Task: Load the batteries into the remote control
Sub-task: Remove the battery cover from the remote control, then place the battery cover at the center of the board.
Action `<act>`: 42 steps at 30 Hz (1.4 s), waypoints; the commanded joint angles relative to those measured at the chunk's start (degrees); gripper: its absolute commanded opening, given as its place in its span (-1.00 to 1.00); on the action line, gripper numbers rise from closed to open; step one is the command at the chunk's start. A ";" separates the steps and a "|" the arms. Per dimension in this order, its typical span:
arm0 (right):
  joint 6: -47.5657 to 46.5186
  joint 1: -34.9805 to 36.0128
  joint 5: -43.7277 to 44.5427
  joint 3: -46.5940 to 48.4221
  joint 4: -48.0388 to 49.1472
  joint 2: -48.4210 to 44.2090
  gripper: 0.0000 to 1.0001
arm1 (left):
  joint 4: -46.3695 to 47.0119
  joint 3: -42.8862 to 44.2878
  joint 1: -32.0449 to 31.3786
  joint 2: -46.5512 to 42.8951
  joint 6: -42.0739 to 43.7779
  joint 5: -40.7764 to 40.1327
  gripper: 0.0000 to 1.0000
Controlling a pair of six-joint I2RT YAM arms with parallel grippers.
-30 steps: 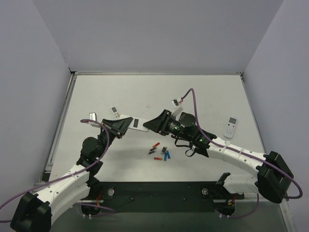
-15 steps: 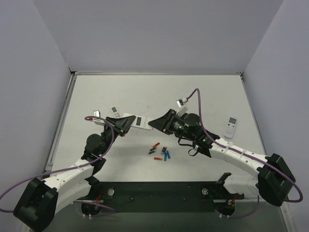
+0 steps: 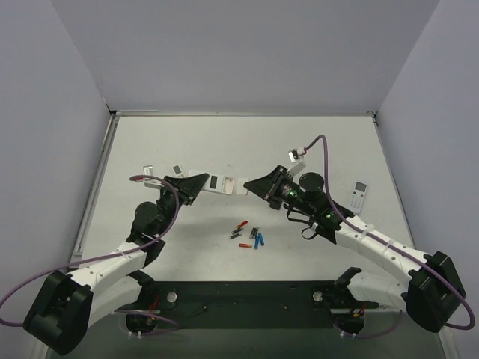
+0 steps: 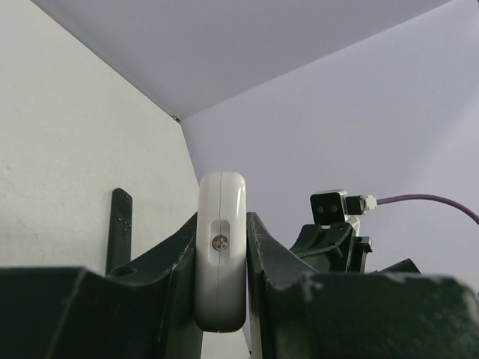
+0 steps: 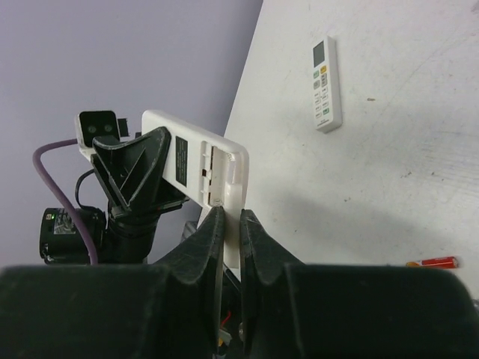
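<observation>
My left gripper (image 3: 202,182) is shut on the remote control (image 3: 219,182), holding it off the table. In the left wrist view the remote control (image 4: 221,202) stands edge-on between the jaws of my left gripper (image 4: 222,221). The right wrist view shows the remote control's (image 5: 191,159) plain white back with a dark label and an open compartment. My right gripper (image 5: 231,213) is shut on a thin white battery cover (image 5: 233,196) at the remote's end. From above, the right gripper (image 3: 250,185) meets that end. The batteries (image 3: 248,236) lie loose on the table in front.
A slim white remote (image 3: 358,196) lies at the right. A small white remote (image 3: 177,170) lies behind my left arm. A black remote (image 4: 120,226) lies on the table. One red battery (image 5: 432,262) shows near the right wrist.
The right gripper's jaws have closed on the white cover. The right gripper has shifted to the right, and the right wrist has pulled back rightwards.
</observation>
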 commanded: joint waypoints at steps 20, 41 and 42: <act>-7.47 -15.49 -6.95 2.96 2.94 18.65 -1.00 | -16.24 -8.91 6.87 -22.79 0.67 2.84 -1.00; -8.60 -15.31 -6.00 9.48 -1.43 41.36 -0.56 | -18.89 -13.84 7.31 -31.16 -2.49 7.76 -1.00; -9.30 -15.31 -4.86 9.74 -5.45 40.65 -0.52 | -18.89 -13.84 7.39 -30.98 -2.58 7.76 -1.00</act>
